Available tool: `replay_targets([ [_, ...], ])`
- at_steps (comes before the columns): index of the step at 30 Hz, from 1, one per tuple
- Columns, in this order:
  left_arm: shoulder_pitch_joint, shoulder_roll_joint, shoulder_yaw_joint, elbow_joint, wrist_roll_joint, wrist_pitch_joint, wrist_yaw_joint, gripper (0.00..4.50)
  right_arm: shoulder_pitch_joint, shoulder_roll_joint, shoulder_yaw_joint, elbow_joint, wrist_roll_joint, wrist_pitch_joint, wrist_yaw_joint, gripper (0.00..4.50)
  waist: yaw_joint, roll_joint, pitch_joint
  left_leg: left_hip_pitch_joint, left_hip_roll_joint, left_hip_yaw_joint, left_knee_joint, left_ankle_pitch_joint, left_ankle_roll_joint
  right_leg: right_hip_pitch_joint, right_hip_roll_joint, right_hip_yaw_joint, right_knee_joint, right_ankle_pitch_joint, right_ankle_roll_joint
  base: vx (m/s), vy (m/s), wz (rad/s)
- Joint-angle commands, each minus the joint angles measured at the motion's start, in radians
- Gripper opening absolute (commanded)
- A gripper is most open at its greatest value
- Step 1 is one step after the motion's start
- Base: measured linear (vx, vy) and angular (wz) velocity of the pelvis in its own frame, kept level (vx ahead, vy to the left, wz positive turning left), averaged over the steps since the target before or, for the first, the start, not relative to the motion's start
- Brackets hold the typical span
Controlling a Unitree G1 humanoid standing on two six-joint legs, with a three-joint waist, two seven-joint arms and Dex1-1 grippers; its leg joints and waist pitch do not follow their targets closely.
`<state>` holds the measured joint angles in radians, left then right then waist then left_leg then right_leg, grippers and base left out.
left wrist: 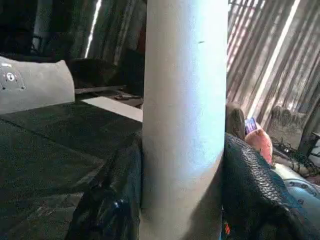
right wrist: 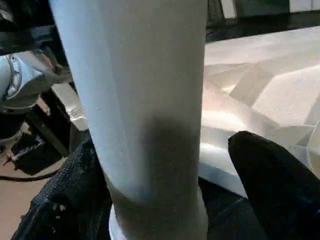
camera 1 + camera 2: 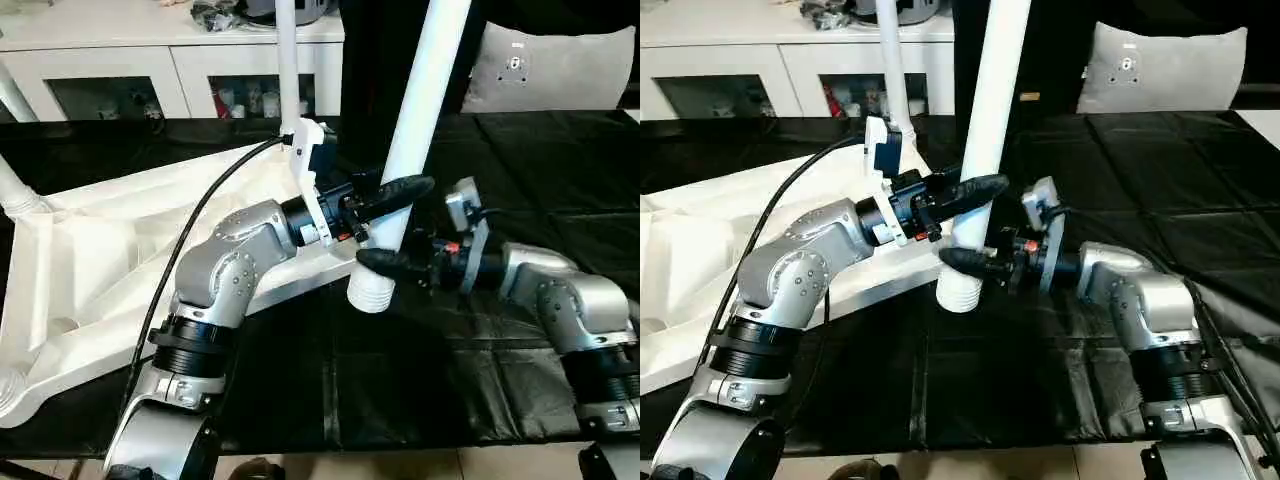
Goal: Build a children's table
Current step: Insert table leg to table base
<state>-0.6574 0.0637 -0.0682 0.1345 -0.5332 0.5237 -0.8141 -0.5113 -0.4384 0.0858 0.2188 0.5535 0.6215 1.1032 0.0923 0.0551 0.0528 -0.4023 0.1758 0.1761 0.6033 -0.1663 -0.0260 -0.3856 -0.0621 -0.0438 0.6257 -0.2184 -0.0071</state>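
The children's table top (image 3: pixel 90 260) lies upside down on the left, ribbed underside up. One white leg (image 3: pixel 287 60) stands upright in its far corner socket, and another (image 3: pixel 12 185) rises at the left edge. A loose white leg (image 3: pixel 420 110) stands nearly upright beside the top's right edge, its ribbed lower end (image 3: pixel 372 290) just above the black cloth. My left gripper (image 3: pixel 403 194) is shut on this leg, both fingers (image 1: pixel 107 200) pressed against it. My right gripper (image 3: pixel 393 263) sits lower around the same leg and is open, with one finger (image 2: pixel 272 190) clearly apart from the tube.
A black quilted cloth (image 3: pixel 400 380) covers the work surface. Behind stand a white cabinet (image 3: pixel 120 60) with dark glass doors and a grey cushion (image 3: pixel 550 65). A black cable (image 3: pixel 190 235) runs along my left forearm.
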Motion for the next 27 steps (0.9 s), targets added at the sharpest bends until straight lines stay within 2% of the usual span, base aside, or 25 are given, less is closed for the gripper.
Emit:
replay_targets([
  [1,0.005,0.002,-0.009,-0.031,0.005,-0.013,-0.008,1.83,-0.010,0.001,0.001,-0.001,-0.002,-0.007,0.014,3.90,0.004,-0.020,-0.075,0.022,0.048,-0.016,-0.052,-0.086,0.076,0.050,-0.075,0.035,-0.068,-0.025,-0.247,0.000,0.000,0.00],
  [9,0.007,-0.003,-0.020,-0.033,0.006,-0.014,-0.014,1.83,-0.013,0.009,0.004,0.006,-0.003,-0.011,0.026,3.90,0.003,-0.019,-0.075,0.022,0.048,-0.016,-0.052,-0.095,0.072,0.050,-0.075,0.035,-0.069,-0.039,-0.248,0.000,0.000,0.00],
  [10,0.008,-0.003,-0.022,-0.033,0.006,-0.015,-0.014,1.83,-0.015,0.011,0.005,0.009,-0.003,-0.011,0.027,3.62,0.003,-0.019,-0.074,0.023,0.048,-0.016,-0.053,-0.099,0.071,0.049,-0.075,0.035,-0.070,-0.045,-0.247,0.000,0.000,0.00],
  [12,0.009,-0.001,-0.024,-0.032,0.006,-0.017,-0.013,1.83,-0.017,0.015,0.006,0.015,-0.007,-0.012,0.028,3.62,0.003,-0.020,-0.075,0.022,0.048,-0.016,-0.052,-0.095,0.071,0.050,-0.075,0.035,-0.069,-0.036,-0.248,0.000,0.000,0.00],
  [21,0.008,0.001,-0.025,-0.029,0.007,-0.018,-0.014,1.83,-0.014,0.022,0.006,0.025,-0.012,-0.007,0.030,2.69,0.003,-0.018,-0.075,0.023,0.048,-0.016,-0.052,-0.097,0.071,0.050,-0.075,0.035,-0.069,-0.039,-0.248,0.000,0.000,0.00],
  [27,0.006,-0.003,-0.026,-0.025,0.009,-0.018,-0.010,1.83,-0.013,0.029,0.007,0.031,-0.020,-0.009,0.027,2.25,0.003,-0.017,-0.075,0.023,0.048,-0.017,-0.053,-0.097,0.069,0.050,-0.075,0.035,-0.068,-0.032,-0.248,0.000,0.000,0.00],
])
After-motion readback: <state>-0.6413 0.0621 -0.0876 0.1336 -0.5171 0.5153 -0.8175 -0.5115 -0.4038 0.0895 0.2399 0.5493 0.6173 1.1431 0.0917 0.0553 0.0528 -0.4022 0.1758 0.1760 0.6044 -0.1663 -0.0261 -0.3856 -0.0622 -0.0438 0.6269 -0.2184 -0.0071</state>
